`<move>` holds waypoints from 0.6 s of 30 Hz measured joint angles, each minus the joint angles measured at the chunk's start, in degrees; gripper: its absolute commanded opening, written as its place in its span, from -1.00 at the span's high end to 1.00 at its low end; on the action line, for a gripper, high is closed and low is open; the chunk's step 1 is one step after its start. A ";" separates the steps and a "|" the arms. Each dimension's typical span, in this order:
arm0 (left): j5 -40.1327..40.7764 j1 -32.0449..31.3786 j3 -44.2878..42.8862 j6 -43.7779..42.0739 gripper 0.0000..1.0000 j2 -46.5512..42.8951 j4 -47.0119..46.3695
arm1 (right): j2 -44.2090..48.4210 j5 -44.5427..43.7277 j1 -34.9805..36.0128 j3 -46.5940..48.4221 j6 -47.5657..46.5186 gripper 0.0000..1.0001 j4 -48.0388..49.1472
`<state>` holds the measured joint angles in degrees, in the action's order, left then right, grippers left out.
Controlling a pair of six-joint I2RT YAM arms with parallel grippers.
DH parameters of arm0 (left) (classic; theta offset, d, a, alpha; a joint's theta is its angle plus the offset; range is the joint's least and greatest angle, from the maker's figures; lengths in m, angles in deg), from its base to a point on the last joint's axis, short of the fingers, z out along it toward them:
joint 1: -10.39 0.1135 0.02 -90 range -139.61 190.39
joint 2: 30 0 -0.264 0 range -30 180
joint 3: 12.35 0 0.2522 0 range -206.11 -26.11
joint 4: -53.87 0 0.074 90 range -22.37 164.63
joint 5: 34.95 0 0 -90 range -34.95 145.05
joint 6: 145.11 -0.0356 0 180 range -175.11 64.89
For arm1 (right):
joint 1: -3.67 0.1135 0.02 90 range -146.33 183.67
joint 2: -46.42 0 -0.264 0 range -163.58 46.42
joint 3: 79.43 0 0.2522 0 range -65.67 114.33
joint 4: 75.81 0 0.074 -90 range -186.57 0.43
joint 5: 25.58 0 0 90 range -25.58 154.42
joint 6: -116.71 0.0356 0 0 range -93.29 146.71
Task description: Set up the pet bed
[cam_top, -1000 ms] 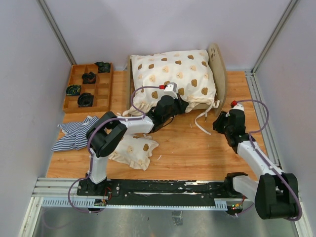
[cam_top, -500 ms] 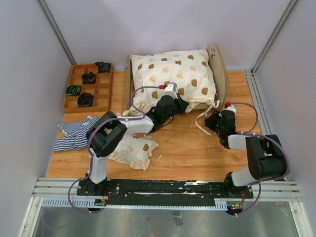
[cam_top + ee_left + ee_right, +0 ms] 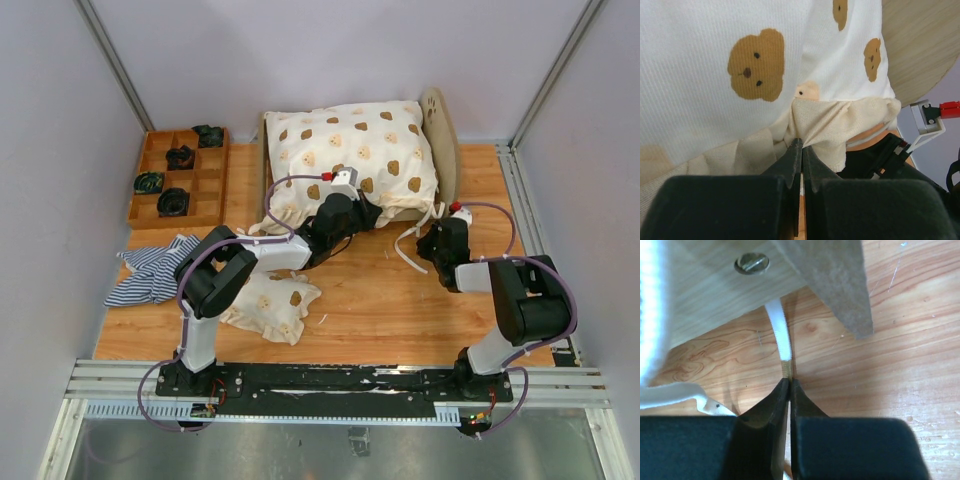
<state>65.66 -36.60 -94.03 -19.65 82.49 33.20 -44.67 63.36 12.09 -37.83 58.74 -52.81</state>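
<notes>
Cream ribbed quilt (image 3: 740,60) pinched by L pincer (image 3: 801,150), white strap (image 3: 777,330) by R pincer (image 3: 789,385).

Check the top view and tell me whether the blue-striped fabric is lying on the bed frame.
No, the striped fabric lies crumpled on the table by the brown tray, well left of the bed frame.

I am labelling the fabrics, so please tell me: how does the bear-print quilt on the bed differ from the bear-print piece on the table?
The quilt is much larger than the small piece. The quilt lies on the pet bed; the small piece lies on the table. The left gripper pinches the quilt's ruffled edge; nothing holds the small piece. Both are cream with brown bears.
</notes>
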 measured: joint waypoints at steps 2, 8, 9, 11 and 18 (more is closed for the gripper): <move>0.04 0.00 0.26 0.39 0.74 -0.07 -0.20 | 0.13 -0.20 0.00 0.00 -0.31 0.99 -0.63; 0.04 0.04 2.21 0.90 0.19 -2.19 -0.13 | 6.23 -0.61 0.02 -0.48 -1.81 0.99 -9.68; -0.02 0.04 2.80 0.85 0.14 -2.93 -0.02 | 8.63 -0.52 0.02 -0.94 -2.45 0.99 -12.04; -0.04 0.02 4.07 0.70 0.05 -4.63 0.24 | 13.25 -0.48 0.02 -1.84 -3.37 0.99 -15.80; -0.94 -0.70 8.66 -0.87 -0.05 -10.88 0.24 | 26.82 3.26 0.24 -2.34 -4.85 0.99 -27.08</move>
<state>64.72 -37.30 -85.37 -20.52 71.60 33.44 -17.85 66.62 12.33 -40.17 53.89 -79.89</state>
